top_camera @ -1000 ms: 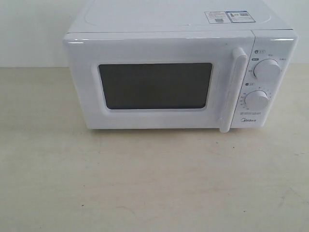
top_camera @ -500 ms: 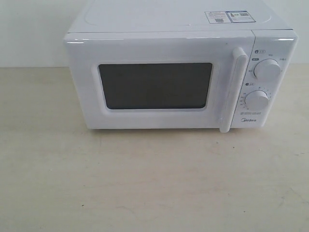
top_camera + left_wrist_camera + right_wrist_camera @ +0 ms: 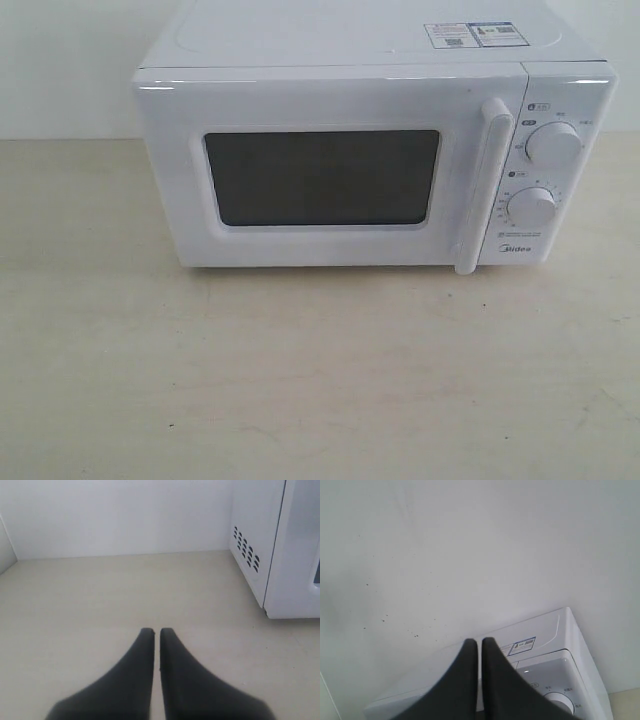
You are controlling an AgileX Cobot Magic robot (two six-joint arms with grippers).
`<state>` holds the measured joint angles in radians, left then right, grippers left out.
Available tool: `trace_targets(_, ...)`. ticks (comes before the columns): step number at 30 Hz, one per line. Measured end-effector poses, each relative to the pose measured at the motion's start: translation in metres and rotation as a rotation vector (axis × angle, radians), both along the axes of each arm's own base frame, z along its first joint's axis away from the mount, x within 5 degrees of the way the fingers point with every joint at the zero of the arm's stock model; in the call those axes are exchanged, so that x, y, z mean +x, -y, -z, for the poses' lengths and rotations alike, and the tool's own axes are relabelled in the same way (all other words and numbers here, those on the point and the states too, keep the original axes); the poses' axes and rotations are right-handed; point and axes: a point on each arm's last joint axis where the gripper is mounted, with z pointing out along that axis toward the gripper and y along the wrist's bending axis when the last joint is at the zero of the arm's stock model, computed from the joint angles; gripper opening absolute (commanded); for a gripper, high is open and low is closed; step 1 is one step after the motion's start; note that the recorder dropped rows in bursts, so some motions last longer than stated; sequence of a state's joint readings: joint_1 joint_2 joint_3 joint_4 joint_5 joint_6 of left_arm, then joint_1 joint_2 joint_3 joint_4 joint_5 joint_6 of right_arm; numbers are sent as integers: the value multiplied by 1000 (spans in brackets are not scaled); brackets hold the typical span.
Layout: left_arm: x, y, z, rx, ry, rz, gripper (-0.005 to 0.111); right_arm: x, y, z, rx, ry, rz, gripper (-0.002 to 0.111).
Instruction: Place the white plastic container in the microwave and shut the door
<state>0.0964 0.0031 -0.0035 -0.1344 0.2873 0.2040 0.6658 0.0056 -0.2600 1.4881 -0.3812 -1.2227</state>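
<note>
The white microwave [image 3: 370,150] stands at the back of the pale table, its door [image 3: 320,178] closed flush, dark window facing the exterior camera and the vertical bar handle [image 3: 483,185] beside the two knobs. The white plastic container is not visible in any view. My left gripper [image 3: 156,631] is shut with nothing between its fingers, low over the table, apart from the microwave's vented side wall [image 3: 247,555]. My right gripper [image 3: 480,641] is shut and empty, raised in front of the microwave's top [image 3: 540,630]. Neither gripper appears in the exterior view.
A pale wooden tabletop [image 3: 300,370] stretches in front of the microwave. A white wall [image 3: 120,515] closes the back. Stickers [image 3: 475,35] sit on the microwave's top.
</note>
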Motion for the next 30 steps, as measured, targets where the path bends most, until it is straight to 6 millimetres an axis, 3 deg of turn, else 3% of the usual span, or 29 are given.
trace_targets(17,0,0,0,0,0,0,4,0,3,0,-67,16,79,0)
trace_targets(30,0,0,0,0,0,0,4,5,-8,37,-175,-92,325,0)
